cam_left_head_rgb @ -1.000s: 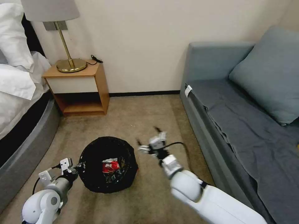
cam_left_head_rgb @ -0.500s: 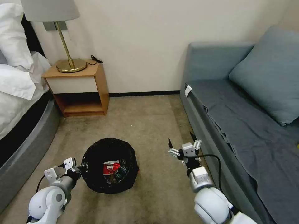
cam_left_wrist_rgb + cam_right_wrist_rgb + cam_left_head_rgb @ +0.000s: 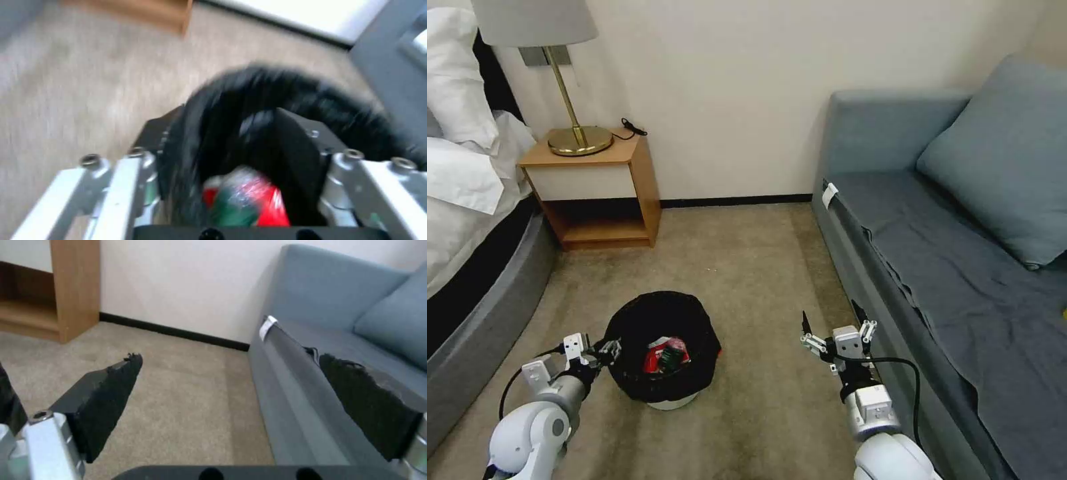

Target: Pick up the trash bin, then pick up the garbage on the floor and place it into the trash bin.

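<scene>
Bin sat lower centre of frame on the carpet, my left gripper opening at its rim. Red wrapper and other litter lay inside. My right gripper hung lower right beside the sofa, jaws wide, empty. No garbage visible on the floor; task looked nearly finished.

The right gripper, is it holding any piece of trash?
No. The right gripper hangs open over bare carpet beside the sofa, with nothing between its fingers, as the right wrist view shows.
</scene>
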Tool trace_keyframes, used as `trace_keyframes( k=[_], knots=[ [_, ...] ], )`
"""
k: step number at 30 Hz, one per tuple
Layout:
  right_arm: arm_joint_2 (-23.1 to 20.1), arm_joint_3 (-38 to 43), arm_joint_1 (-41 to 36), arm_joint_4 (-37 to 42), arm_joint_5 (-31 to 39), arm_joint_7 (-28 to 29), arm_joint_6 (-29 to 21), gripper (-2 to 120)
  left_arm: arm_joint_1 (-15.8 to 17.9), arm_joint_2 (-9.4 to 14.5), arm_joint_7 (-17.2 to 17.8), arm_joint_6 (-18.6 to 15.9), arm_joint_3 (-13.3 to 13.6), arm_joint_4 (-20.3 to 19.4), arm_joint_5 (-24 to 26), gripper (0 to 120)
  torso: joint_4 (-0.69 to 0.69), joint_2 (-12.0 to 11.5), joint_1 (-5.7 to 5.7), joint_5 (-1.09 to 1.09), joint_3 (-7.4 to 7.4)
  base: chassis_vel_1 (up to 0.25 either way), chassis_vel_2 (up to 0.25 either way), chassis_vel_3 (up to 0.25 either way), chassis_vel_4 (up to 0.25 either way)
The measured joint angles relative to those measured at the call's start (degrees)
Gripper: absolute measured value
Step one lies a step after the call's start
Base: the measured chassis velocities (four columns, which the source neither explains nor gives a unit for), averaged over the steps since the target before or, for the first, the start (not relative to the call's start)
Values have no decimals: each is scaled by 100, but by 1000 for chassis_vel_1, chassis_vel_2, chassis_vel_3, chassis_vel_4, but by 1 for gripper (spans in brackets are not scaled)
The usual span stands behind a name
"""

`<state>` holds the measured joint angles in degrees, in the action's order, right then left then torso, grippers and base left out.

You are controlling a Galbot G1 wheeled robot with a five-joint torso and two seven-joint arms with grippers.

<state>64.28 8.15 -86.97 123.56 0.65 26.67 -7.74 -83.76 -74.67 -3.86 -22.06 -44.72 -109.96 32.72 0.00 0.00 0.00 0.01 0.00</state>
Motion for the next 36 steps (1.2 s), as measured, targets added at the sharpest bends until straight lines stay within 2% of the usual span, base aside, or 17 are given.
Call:
trace_keyframes(
  k=[3, 4, 8, 11, 13, 14, 15, 17, 18, 22, 28, 33, 36],
  knots=[
    [261, 91, -141, 46, -122, 6, 22, 100, -192, -178, -196, 634, 3, -247, -447, 78, 0, 0, 0, 0, 0, 0, 0, 0, 0],
    [261, 91, -141, 46, -122, 6, 22, 100, -192, -178, -196, 634, 3, -247, -447, 78, 0, 0, 0, 0, 0, 0, 0, 0, 0],
    [552, 200, -369, 112, -345, 8, 89, 100, -563, -481, -190, 1236, 143, -622, -1238, 95, 0, 0, 0, -1, 0, 0, 0, 0, 0],
    [622, 247, -453, 134, -438, 8, 128, 100, -718, -600, -176, 1432, 207, -778, -1346, 98, -1, 0, 0, 0, 0, 0, 0, 0, 0],
    [704, 337, -607, 206, -546, 4, 180, 100, -978, -768, -180, 1861, 296, -979, -1513, 100, 0, 0, 0, 0, 0, 0, 0, 0, 0],
    [704, 337, -607, 206, -546, 4, 180, 100, -978, -768, -180, 1861, 296, -979, -1513, 100, 0, 0, 0, 0, 0, 0, 0, 0, 0],
    [745, 401, -710, 246, -607, -2, 224, 100, -1109, -838, -231, 2211, 346, -1073, -1599, 100, 0, 0, 0, 0, -1, 0, 0, 0, 0],
    [779, 480, -835, 288, -688, -17, 276, 100, -1269, -892, -307, 2610, 442, -1191, -1623, 100, -1, 0, 0, 0, -1, 0, 0, 0, 0],
    [779, 480, -835, 288, -688, -17, 276, 100, -1269, -892, -307, 2610, 442, -1191, -1623, 100, -1, 0, 0, 0, -1, 0, 0, 0, 0],
    [834, 611, -1033, 395, -765, -22, 351, 100, -1705, -928, -405, 3013, 646, -1409, -1566, 100, 0, 0, 0, 0, 0, 0, 0, 0, 0],
    [862, 703, -1118, 483, -806, -21, 365, 100, -2026, -929, -406, 3141, 662, -1682, -1444, 100, 0, 0, 0, 0, 0, 0, 0, 0, 0],
    [886, 790, -1152, 516, -881, -81, 409, 100, -2323, -924, -277, 3178, 807, -2057, -1479, 100, 0, 0, 0, -1, 0, 0, 0, 0, 0],
    [885, 836, -1116, 527, -867, -144, 409, 100, -2436, -892, 97, 2765, 825, -2369, -1443, 100, 0, 0, 0, 0, 0, 0, 0, 0, 0]
  ],
)
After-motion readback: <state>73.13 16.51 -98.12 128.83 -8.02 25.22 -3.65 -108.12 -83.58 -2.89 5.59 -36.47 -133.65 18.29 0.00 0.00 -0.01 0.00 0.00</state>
